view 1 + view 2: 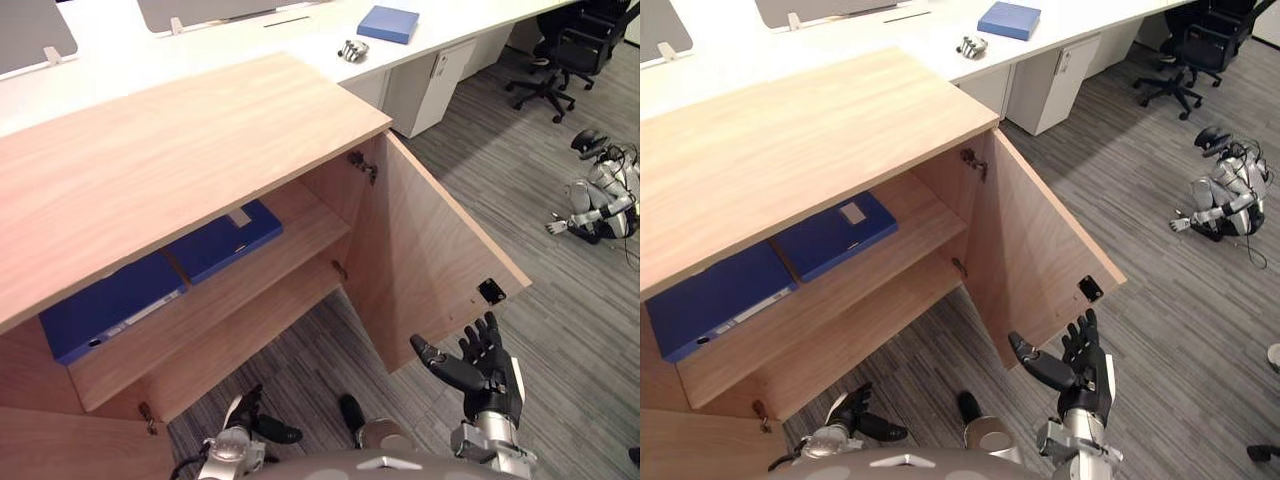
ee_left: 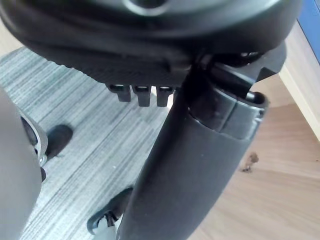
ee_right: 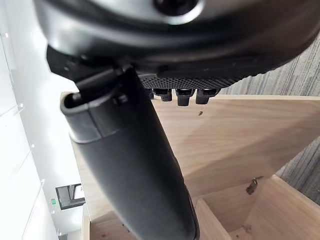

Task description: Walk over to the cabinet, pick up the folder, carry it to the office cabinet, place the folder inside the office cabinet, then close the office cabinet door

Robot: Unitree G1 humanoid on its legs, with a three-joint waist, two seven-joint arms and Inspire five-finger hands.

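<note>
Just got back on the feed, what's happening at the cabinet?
Two blue folders lie on the upper shelf of the light wooden cabinet, whose door stands wide open. The right robot hand, open and empty, is raised near the door's free edge. The left robot hand hangs low, also empty. The door is not yet closed.

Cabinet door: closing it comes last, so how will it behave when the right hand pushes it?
The cabinet door looks a stiff wooden panel, so likely it won't flex. Hung on hinges, it should swing, not slide.
</note>
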